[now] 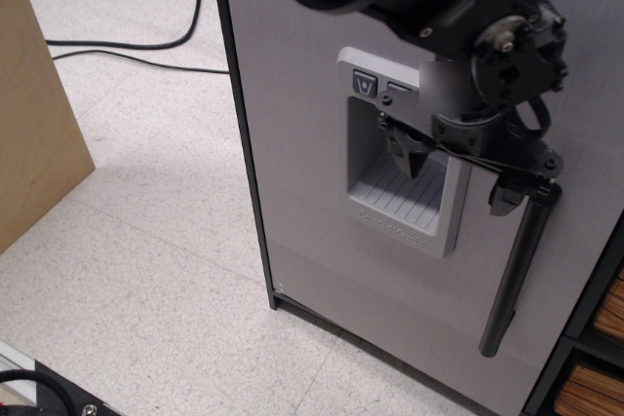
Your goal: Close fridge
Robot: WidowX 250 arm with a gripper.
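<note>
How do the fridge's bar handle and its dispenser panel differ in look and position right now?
The bar handle is a dark, slim cylinder standing proud of the door; the dispenser panel is light grey, broad and recessed. The handle sits near the door's right edge, the panel nearer the middle. The handle's length is mostly clear, while the gripper covers part of the panel's buttons. Both are on the fridge door front.
</note>
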